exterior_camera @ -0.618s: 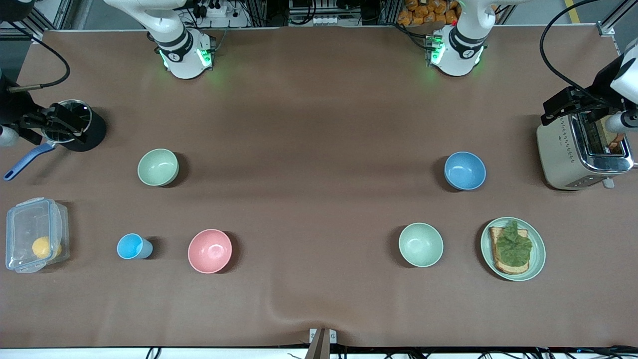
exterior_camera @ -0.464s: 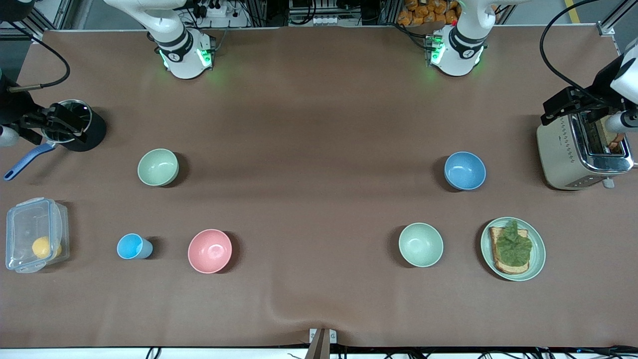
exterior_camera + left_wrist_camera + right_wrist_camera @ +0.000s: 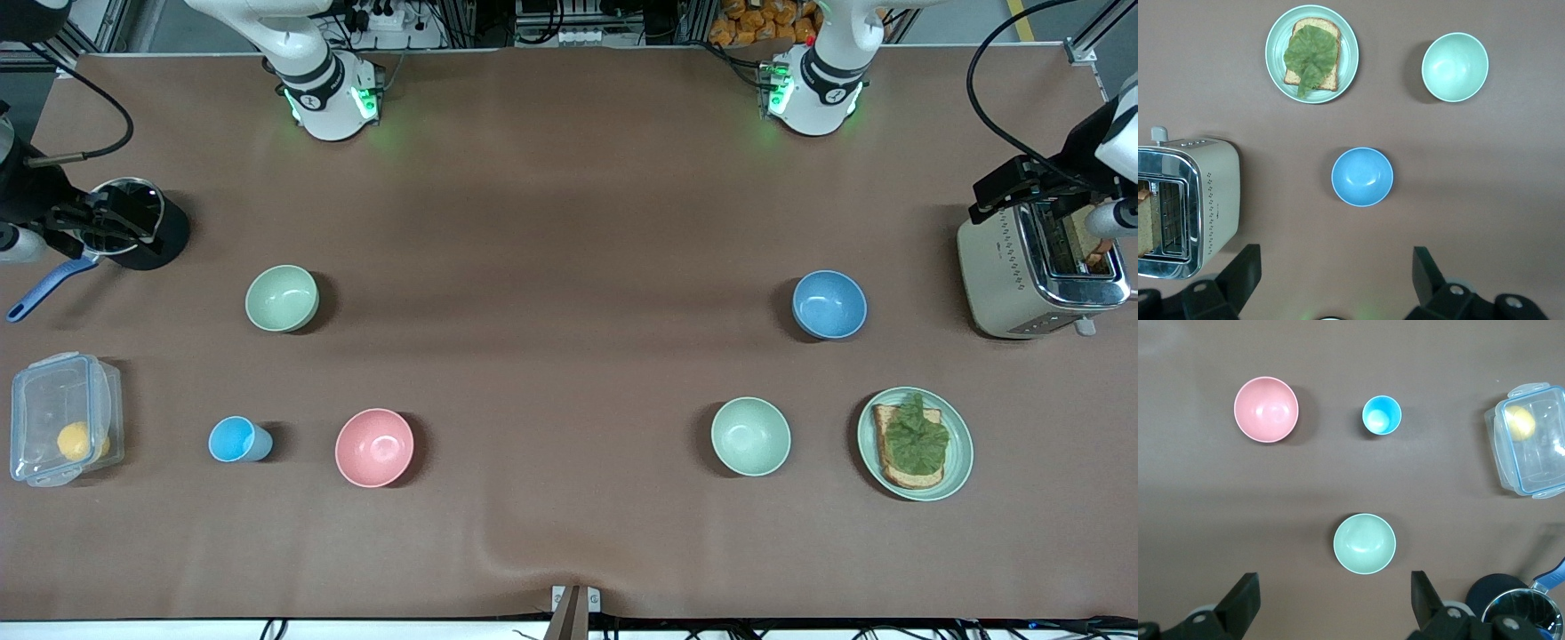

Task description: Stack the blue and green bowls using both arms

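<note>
The blue bowl (image 3: 829, 304) sits upright on the brown table (image 3: 569, 222) toward the left arm's end, beside the toaster (image 3: 1040, 271). The green bowl (image 3: 282, 298) stands toward the right arm's end, well apart from the blue one, with nothing in it. Neither bowl is touched.

The left gripper (image 3: 1335, 277) hangs high over the table near the toaster, its fingers (image 3: 1238, 270) spread wide and holding nothing; the blue bowl lies below it in the left wrist view (image 3: 1362, 177). The right gripper (image 3: 1331, 597) hangs over the black pot (image 3: 142, 222) at its end of the table, fingers (image 3: 1241, 597) wide too and empty, with the green bowl (image 3: 1364, 543) below it.

Nearer the front camera stand a pink bowl (image 3: 374, 447), a small blue cup (image 3: 236, 439), a second, mint bowl (image 3: 750, 436) and a plate (image 3: 958, 462) with toast and a lettuce leaf. A clear lidded box (image 3: 60, 418) holds something yellow.
</note>
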{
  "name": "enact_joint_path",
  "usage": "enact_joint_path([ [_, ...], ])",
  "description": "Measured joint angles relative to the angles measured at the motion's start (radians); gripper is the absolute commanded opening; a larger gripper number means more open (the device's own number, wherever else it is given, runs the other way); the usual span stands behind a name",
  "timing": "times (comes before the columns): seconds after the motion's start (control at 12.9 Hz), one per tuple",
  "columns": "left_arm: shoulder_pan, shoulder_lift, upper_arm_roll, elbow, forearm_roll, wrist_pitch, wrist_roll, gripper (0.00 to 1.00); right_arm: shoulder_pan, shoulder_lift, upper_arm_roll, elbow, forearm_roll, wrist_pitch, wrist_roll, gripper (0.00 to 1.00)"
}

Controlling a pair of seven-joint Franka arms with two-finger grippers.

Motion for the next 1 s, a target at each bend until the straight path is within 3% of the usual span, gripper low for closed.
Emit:
enact_joint_path([
  [0.23, 0.001, 0.088, 0.002, -0.027, 0.0, 0.018, 0.001, 1.0, 0.0, 0.003, -0.001, -0.049, 0.0, 0.013, 0.0, 1.0],
  [0.39, 0.001, 0.16, 0.002, -0.067, 0.0, 0.087, 0.001, 1.0, 0.0, 0.0, -0.001, -0.136, 0.0, 0.092, 0.0, 1.0],
  [1.0, 0.004, 0.184, 0.003, -0.477, 0.004, 0.469, -0.027, 1.0, 0.001, -0.037, -0.001, -0.564, 0.0, 0.402, -0.029, 1.0],
])
